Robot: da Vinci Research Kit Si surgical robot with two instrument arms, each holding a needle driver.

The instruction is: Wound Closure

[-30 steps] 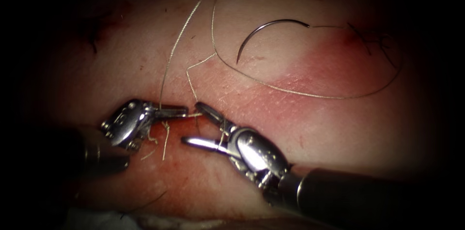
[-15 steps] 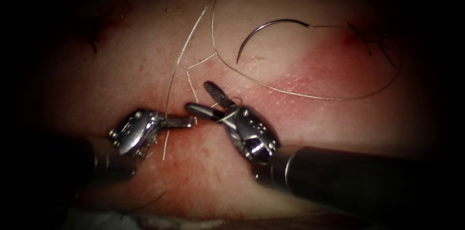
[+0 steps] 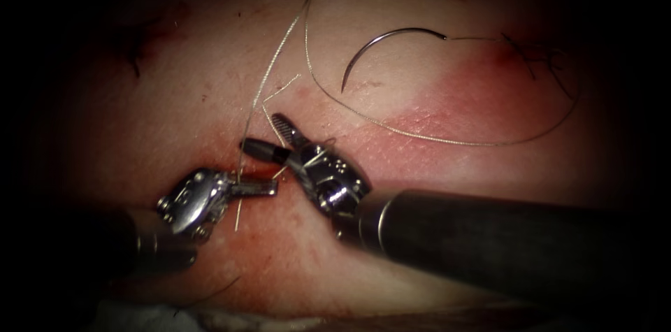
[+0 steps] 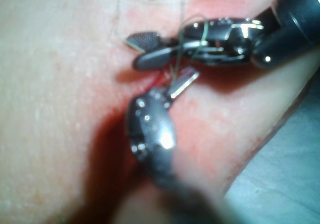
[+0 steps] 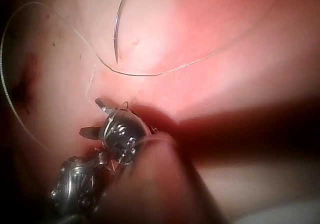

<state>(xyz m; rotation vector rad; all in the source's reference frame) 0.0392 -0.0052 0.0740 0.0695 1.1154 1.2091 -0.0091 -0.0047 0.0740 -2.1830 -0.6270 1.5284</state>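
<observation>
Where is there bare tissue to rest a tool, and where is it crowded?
Bare: the tissue between the thread loop and the right tool shaft, and left of the rising strand. Crowded: the cut, where the left tool, shut on thread, meets the open, empty right tool; the needle lies loose inside the loop.

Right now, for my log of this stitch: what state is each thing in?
Left tool: jaws shut on the thread.
Right tool: jaws open, thread looped around it, holding nothing.
Needle: lying free on the tissue, held by neither tool.
Thread: trailing loose from the needle.
Tissue: reddened near the cut.
</observation>
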